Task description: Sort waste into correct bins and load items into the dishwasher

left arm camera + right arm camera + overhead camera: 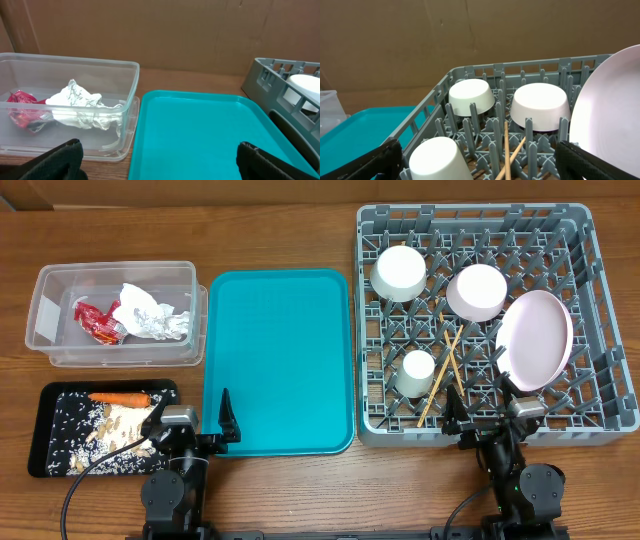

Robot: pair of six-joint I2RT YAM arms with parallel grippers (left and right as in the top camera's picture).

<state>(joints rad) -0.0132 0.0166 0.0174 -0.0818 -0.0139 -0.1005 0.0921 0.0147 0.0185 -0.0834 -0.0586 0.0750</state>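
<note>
Jaws gaped wide, empty, on left end effector (190,423) and right end effector (490,418) at the tabletop's near edge. Wrapper (98,320) and paper (150,315) lay in the tub (115,268), carrot (120,396) on the black tray (36,430), left edge; plate (535,340) in the rack (610,395), right edge.

Desk (300,220): tub (45,330) far left at back, wrapper (97,321) in it, left of crumpled paper (150,312). Flat tray (48,435) in front of tub; carrot (122,396) along its back edge, food scraps (118,426) in front of carrot. Serving tray (278,350) in middle, between tub and rack (480,218). In rack: left bowl (400,273) and right bowl (476,290) upside down at back, cup (415,372) in front of left bowl, chopsticks (442,370) just right of cup, plate (535,340) on edge, right of them.
</note>
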